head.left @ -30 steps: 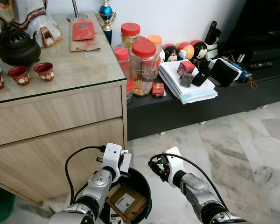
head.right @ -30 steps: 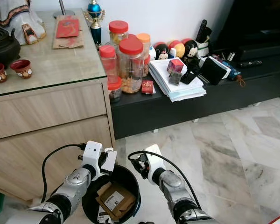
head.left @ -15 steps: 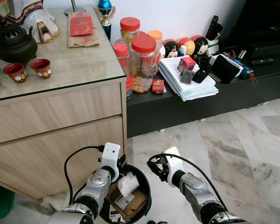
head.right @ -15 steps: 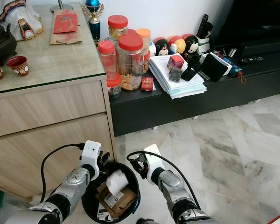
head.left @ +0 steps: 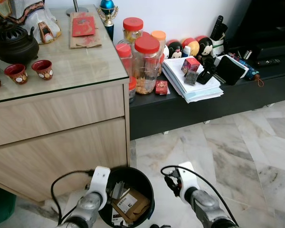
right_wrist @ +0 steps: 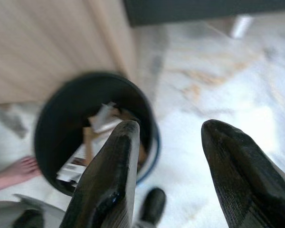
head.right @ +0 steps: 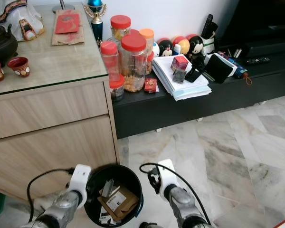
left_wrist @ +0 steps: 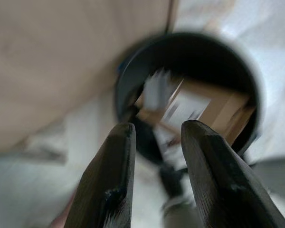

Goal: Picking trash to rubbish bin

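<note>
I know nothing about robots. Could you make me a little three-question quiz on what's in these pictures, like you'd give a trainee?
1. True or false: the left tool is holding a piece of trash.
2. Which lies inside the black bin? A) a red-lidded jar B) a brown cardboard box C) a teacup
3. Fill in: the bin stands on the marble floor beside a wooden ____.

Key: 1. False: its fingers are apart with nothing between them. 2. B. 3. cabinet.
</note>
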Available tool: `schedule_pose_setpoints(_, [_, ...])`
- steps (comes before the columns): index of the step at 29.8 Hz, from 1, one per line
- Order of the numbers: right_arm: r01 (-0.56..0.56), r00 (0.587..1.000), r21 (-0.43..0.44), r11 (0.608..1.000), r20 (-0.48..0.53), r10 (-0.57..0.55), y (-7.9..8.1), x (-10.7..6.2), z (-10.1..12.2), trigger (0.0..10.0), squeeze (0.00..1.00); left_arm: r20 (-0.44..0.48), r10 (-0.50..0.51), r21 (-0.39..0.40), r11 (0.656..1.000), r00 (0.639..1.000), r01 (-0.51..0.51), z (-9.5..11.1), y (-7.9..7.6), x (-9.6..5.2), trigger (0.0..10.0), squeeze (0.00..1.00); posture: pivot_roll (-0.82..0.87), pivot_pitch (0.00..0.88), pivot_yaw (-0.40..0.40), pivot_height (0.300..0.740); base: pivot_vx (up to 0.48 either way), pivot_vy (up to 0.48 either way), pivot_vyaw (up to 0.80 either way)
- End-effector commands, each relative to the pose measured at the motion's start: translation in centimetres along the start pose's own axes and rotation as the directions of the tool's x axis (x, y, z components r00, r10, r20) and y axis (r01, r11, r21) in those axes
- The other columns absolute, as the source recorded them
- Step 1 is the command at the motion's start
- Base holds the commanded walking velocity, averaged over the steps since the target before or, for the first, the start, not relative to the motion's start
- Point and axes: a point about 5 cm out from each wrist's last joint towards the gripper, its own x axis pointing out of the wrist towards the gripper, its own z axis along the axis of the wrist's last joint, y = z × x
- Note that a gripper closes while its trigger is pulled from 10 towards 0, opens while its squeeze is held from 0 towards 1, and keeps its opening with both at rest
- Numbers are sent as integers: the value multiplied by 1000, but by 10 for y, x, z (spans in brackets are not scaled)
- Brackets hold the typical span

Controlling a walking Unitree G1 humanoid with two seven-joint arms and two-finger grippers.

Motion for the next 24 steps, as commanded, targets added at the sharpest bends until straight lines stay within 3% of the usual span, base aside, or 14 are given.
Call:
schedule_pose_setpoints(1, [92,992,49,995,-92,-87,-13,-10,-27,10000,0,-101,55,25,998,993,-53,-26,11,-6,10000,0,7,76,-14,740,0,0,0])
schedule_pose_setpoints(7, [165,973,94,982,-175,-147,-20,-22,-54,10000,0,-140,117,1,993,983,-118,-40,23,-11,10000,0,19,52,2,740,0,0,0])
schedule_pose_setpoints(11, [199,958,98,975,-230,-172,-21,-29,-71,10000,0,-161,115,42,993,980,-110,-48,24,-14,10000,0,23,34,14,740,0,0,0])
schedule_pose_setpoints(24, [204,963,128,971,-207,-175,-14,-24,-64,10000,0,-152,84,61,995,985,-76,-52,19,-15,10000,0,20,4,29,740,0,0,0])
